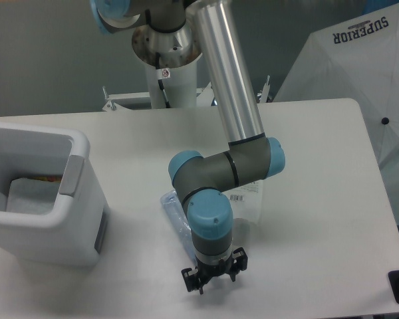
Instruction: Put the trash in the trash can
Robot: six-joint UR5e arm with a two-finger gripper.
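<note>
- Crushed clear bluish plastic bottle (pixel 175 216): lies flat on the white surface (pixel 319 199), running diagonally, its lower end hidden behind the arm.
- Flat clear plastic bag (pixel 247 203): lies just right of the bottle, white barcode label up, partly hidden.
- White boxy trash can (pixel 50 226): upright at left, open-topped, grey handle strip at rim.

Over on the right, the white umbrella (pixel 359 63) beside the table carries the word "SUPERIOR" in dark capitals, running slantwise near the top edge. The clear plastic bag (pixel 249 199) on the table has a white barcode label, its print too small to read. A small red-and-white sticker (pixel 164 73) sits on the robot's white pedestal (pixel 169 86); its sign cannot be made out.
</note>
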